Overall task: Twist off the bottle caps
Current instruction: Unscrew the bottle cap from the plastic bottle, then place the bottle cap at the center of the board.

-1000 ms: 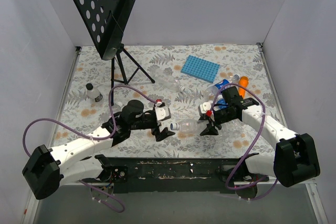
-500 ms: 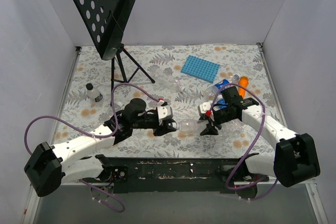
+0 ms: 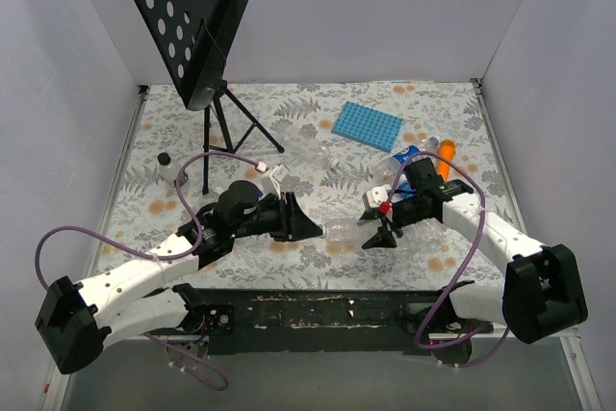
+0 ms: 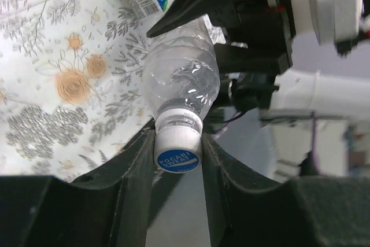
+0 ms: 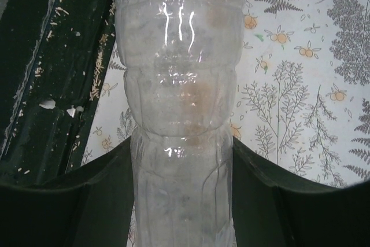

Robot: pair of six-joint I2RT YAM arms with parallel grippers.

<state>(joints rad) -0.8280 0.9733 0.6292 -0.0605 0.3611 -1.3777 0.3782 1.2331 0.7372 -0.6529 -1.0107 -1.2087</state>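
1. Left wrist view: shows the left gripper squeezed narrow onto the bottle cap, white-sided with a blue printed top, one finger against each side.
2. Shows the clear bottle stretching away from that cap, neck nearest the lens, above the floral table cover.
3. Top external: places that bottle lying level between both arms, near the front middle of the table cover, cap end pointing left.
4. Right wrist view: shows the right gripper partly spread, clasping the bottle's body, a finger pressed on either flank.
5. Finds other bottles heaped just beyond the right gripper, near the blue ridged tray.
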